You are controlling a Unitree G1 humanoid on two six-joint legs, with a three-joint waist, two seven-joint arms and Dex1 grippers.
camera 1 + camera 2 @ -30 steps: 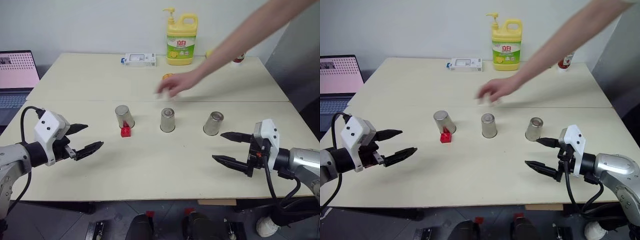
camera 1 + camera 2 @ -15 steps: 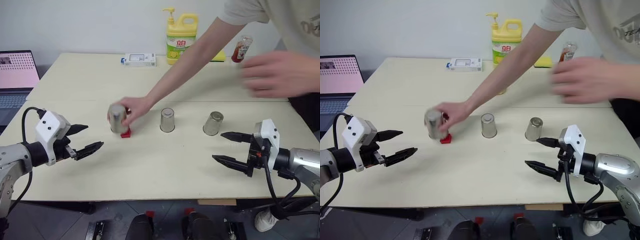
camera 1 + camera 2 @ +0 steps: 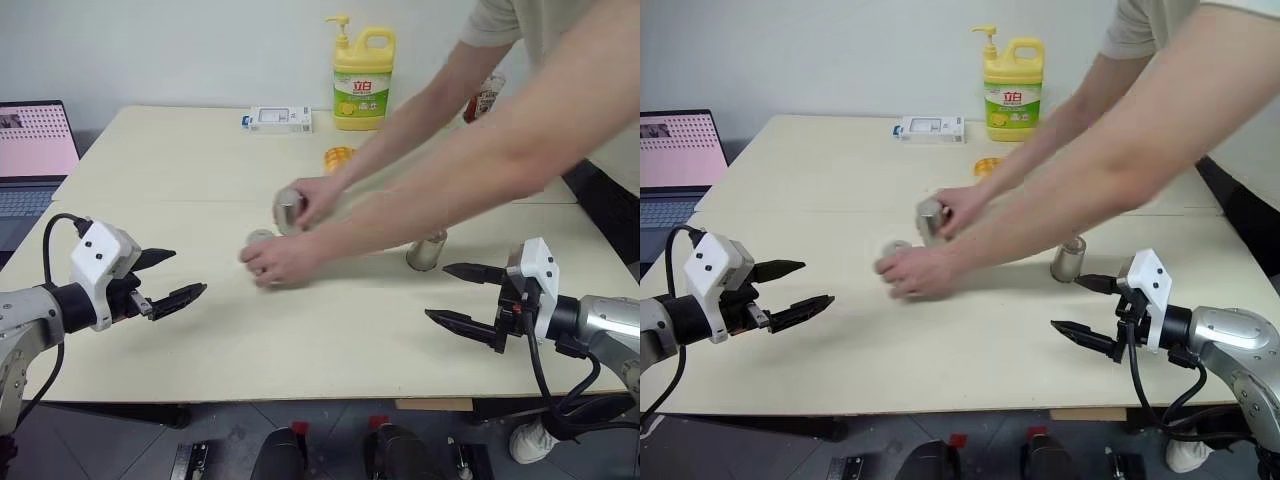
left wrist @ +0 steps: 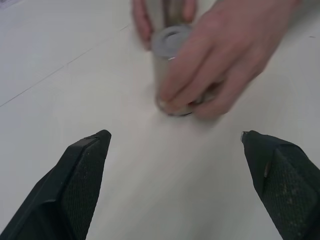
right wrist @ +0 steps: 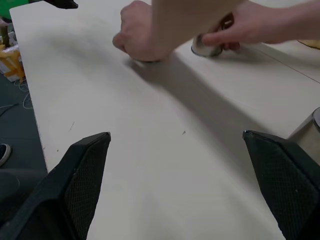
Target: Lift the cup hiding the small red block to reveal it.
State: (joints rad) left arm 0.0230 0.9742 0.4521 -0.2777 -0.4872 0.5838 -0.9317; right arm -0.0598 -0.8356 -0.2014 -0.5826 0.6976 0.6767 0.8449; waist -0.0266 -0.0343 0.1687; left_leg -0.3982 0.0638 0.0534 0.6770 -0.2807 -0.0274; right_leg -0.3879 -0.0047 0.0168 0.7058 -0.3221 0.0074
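Note:
Three silvery metal cups stand upside down on the cream table (image 3: 300, 340). A person's hand (image 3: 278, 262) covers the near-left cup (image 3: 261, 237). The person's other hand (image 3: 318, 198) grips the middle cup (image 3: 288, 209) a little farther back. The right cup (image 3: 427, 250) stands alone, just beyond my right gripper (image 3: 437, 292). The small red block is hidden. My left gripper (image 3: 188, 272) hovers open at the left, facing the covered cup (image 4: 172, 45), well short of it. Both grippers are open with nothing between their fingers.
The person's arms reach across the table from the back right, over the middle. A yellow dish-soap bottle (image 3: 362, 70), a white box (image 3: 280, 119), a small orange thing (image 3: 338, 157) and a red-capped bottle (image 3: 485, 95) stand at the back. A laptop (image 3: 35, 150) is at far left.
The person set the left cup down over the red block, then put both hands on the left and middle cups and shifted them. Both grippers stayed still.

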